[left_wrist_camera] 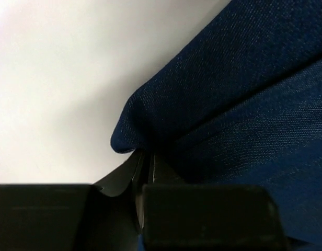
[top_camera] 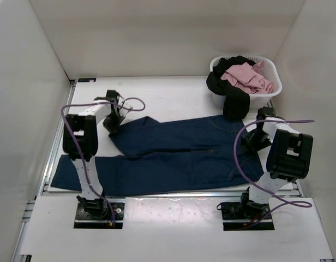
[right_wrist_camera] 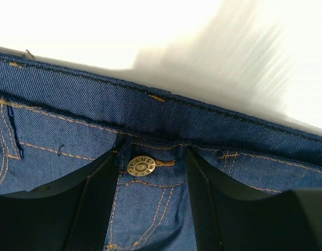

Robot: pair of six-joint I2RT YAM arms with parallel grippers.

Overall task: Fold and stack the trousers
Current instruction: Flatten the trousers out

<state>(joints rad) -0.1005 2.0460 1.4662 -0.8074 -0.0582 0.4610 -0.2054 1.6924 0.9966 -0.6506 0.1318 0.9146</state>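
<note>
The dark navy trousers (top_camera: 184, 155) lie spread flat on the white table. The waist is at the right. One leg runs left along the near edge, and the other angles up toward the far left. My left gripper (top_camera: 114, 126) is at that upper leg's end. In the left wrist view its jaws (left_wrist_camera: 142, 166) are shut on the folded denim edge (left_wrist_camera: 150, 125). My right gripper (top_camera: 254, 139) is over the waistband. In the right wrist view it is open (right_wrist_camera: 153, 157), its fingers standing either side of the brass button (right_wrist_camera: 141, 166), with orange stitching around it.
A white laundry basket (top_camera: 266, 98) at the back right holds pink and black clothes. A black garment (top_camera: 236, 103) hangs over its front, down to the table beside the trousers' waist. White walls enclose the table on three sides.
</note>
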